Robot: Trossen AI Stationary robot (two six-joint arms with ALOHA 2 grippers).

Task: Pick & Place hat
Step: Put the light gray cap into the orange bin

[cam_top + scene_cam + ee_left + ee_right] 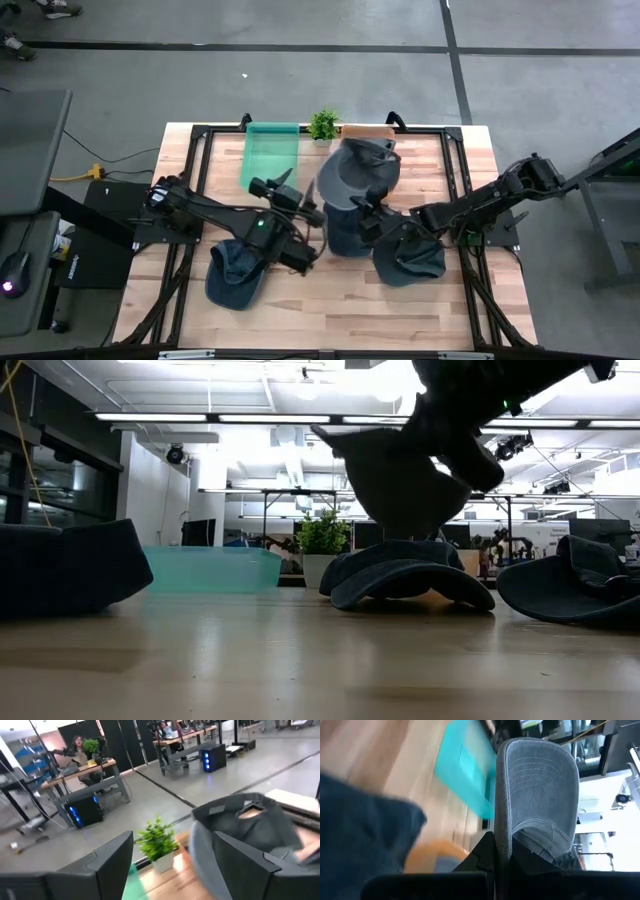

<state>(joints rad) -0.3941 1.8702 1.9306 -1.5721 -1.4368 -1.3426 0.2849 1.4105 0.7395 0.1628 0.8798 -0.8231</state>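
A grey cap [355, 170] hangs in the air above the table's middle, with my right gripper [368, 208] shut on it; the low view shows the cap [395, 475] well clear of the wood. My left gripper [312, 215] stands open just to the left of the cap. In the left wrist view its two fingers are spread wide, with the cap [245, 825] beyond one of them. Three dark blue hats lie on the table: one at the left [235, 275], one in the middle [345, 235], and one at the right [410, 260]. My right gripper pinches the cap's edge [502, 835] between its two shut fingers, beside the brim [535, 775]. The fingers come in from the table's right, about level. The cap stands lifted clear, its brim jutting beyond the fingertips.
A teal bin [270, 155] sits at the far left of the table, with a small potted plant [323, 125] and a brown box [367, 131] along the far edge. Black frame rails [200, 160] run around the tabletop. Bare wood [320, 300] lies along the near edge.
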